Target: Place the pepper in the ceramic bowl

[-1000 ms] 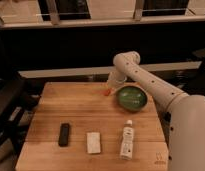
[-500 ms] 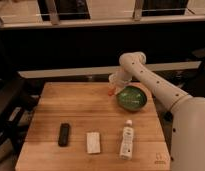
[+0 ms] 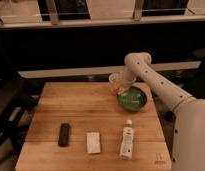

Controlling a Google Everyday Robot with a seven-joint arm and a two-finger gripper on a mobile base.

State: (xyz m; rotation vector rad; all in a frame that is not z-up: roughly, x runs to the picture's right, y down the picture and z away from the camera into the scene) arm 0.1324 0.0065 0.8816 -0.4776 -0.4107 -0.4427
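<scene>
At the back right of the wooden table [image 3: 78,107], my gripper [image 3: 115,86] hangs just off the left rim of the ceramic bowl [image 3: 136,101], tip pointing down. Arm [image 3: 157,86] comes in from the right, elbow bent high behind the bowl, then slopes down to the gripper. The pepper [image 3: 114,92] shows as a tiny orange-red speck right at the gripper's lower tip, just beside the bowl's left edge and outside the rim, not in the bowl. Can't tell if it's clear of the tabletop or touching it. Gripper is shut: I'm clamped on the pepper. The bowl is glossy green with a darker rim and sits upright near the table's right edge. Nearer the front edge, three items in a rough row, well apart from the bowl: a small black rectangular object [image 3: 64,134] on the left, a pale flat block [image 3: 93,142] in the middle, and a white bottle [image 3: 127,141] lying on its side to the right, cap pointing toward the bowl.
</scene>
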